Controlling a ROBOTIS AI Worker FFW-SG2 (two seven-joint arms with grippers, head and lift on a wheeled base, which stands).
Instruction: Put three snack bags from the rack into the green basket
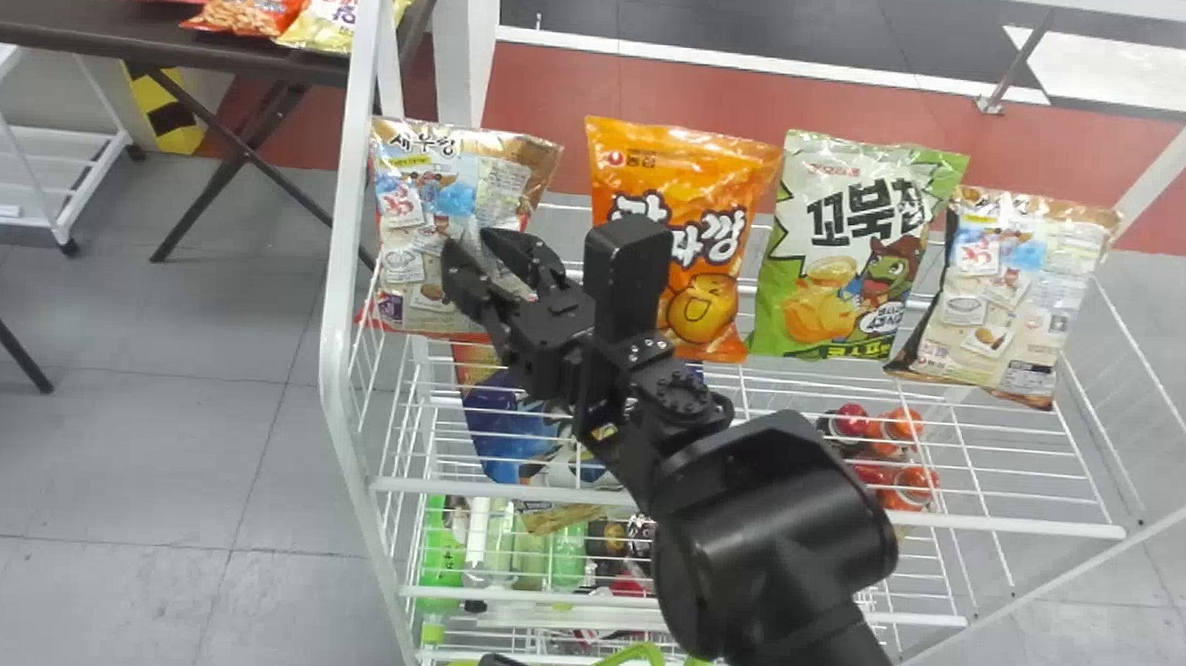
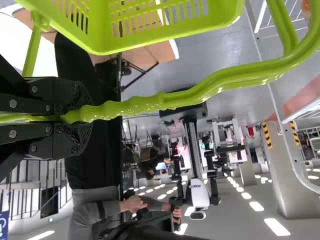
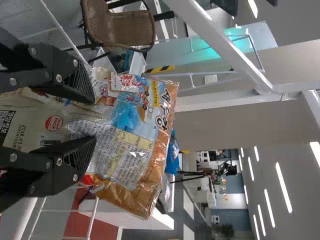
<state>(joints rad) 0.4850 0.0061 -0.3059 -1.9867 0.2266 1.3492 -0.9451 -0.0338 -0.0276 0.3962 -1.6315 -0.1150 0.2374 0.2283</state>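
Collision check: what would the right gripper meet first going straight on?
Likely the leftmost snack bag on the rack, straight ahead of the right gripper's parted fingers; depth is unclear, so they may already touch.

"새우깡" stands on the snack bag [image 1: 409, 195] at the right claw [image 1: 469, 245]; to the claw's right, the orange bag [image 1: 695, 172] has "농심" and a partly hidden name ending in "깡"; farther right of it, the green bag [image 1: 842, 254] reads "꼬북칩"; between the claw's fingers, beige packaging [image 3: 37, 120] bears a date beginning "2026.03".
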